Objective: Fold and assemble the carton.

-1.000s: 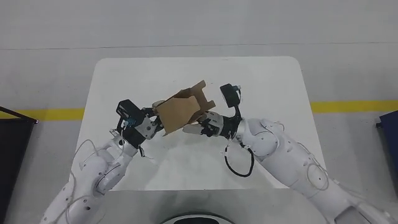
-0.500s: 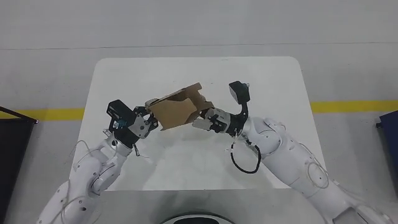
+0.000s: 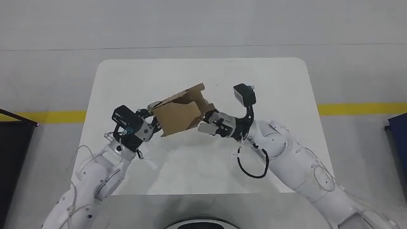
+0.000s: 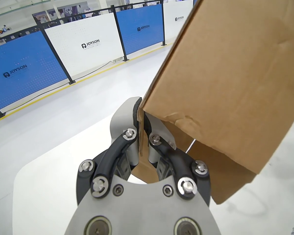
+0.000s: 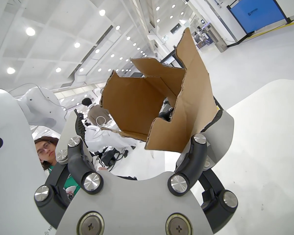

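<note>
Brown corrugated carton (image 3: 180, 110), part-folded w/ flaps loose, hangs above the white counter (image 3: 273, 83), directly between the two tools. Left tool (image 3: 147, 126) is clenched on the carton. In left wrist view its fingers (image 4: 122, 121) sit nearly together w/ a thin cardboard edge pinched between the pads, and the carton's closed side panel rises just ahead of the fingertips, tilted. Right tool (image 3: 206, 122) is at the carton's opposite end and is released, w/ its fingers spread wide apart. In right wrist view the carton's open end faces this tool, hollow inside, w/ stepped flap edges pointing back toward it. One long flap looks to touch the inner face of one finger (image 5: 221, 123). The other finger (image 5: 74, 125) stands well apart from the cardboard, nothing in its pad. From the top view the carton sits slanted, w/ the end near the right tool further from the robot than the end near the left tool. Counter surface shows under both tools.
</note>
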Robot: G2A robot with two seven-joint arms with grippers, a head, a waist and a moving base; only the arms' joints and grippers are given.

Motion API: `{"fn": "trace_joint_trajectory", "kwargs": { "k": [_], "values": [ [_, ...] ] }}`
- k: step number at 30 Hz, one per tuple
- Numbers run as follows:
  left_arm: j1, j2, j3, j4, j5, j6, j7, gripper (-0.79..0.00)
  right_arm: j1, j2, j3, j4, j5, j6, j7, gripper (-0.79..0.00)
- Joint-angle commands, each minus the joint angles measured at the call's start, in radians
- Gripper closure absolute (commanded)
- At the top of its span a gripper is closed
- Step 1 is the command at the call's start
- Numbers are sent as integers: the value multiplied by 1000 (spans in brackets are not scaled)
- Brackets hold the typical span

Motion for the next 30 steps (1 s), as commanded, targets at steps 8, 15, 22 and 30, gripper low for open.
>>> {"fn": "trace_joint_trajectory", "kwargs": {
  "k": [8, 15, 22, 30],
  "values": [
    [10, -5, -6, -1, 14, -4, 35, 0, -9, -7, 19, 7, 31, 2, 25, -299],
    [18, -8, -15, -5, 25, -11, 50, 0, -13, -14, 30, 9, 37, 12, 40, -237],
    [26, -11, -26, -9, 33, -15, 74, 0, -20, -21, 47, 16, 44, 7, 38, -302],
    [33, -13, -35, -13, 34, -35, 73, 0, -38, -24, 87, 22, 29, 2, 28, -280]
  ]
}}
